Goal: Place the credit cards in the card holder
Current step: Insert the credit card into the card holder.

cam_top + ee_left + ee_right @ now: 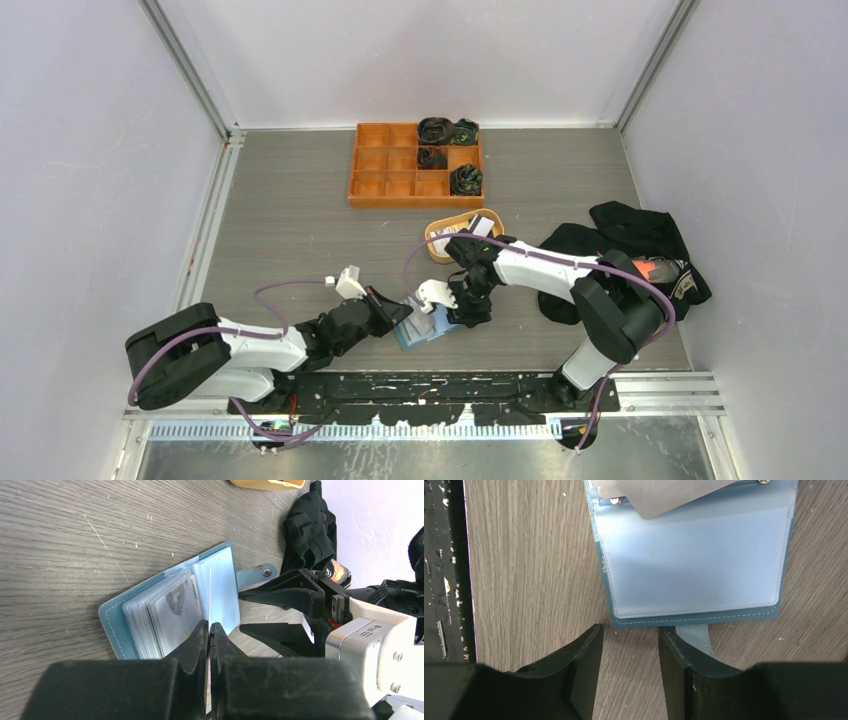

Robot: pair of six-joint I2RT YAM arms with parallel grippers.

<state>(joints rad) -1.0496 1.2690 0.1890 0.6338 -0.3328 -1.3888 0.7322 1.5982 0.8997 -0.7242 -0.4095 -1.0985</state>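
Left tool (209, 626) pinches seemingly a card (210, 590) over the open card holder (120, 622); right tool (630, 630) half-open at its tab (691, 634), black cloth (640, 232) nearby.

grey table (290, 220) bears card holder (416, 336), tray (415, 203), dish (437, 252), cloth (640, 225).

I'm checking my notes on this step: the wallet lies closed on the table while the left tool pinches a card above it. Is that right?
Not quite: the wallet lies open, not closed. The left wrist view shows its clear pockets spread out. The rest holds: it lies on the table while the left tool pinches a card above it.
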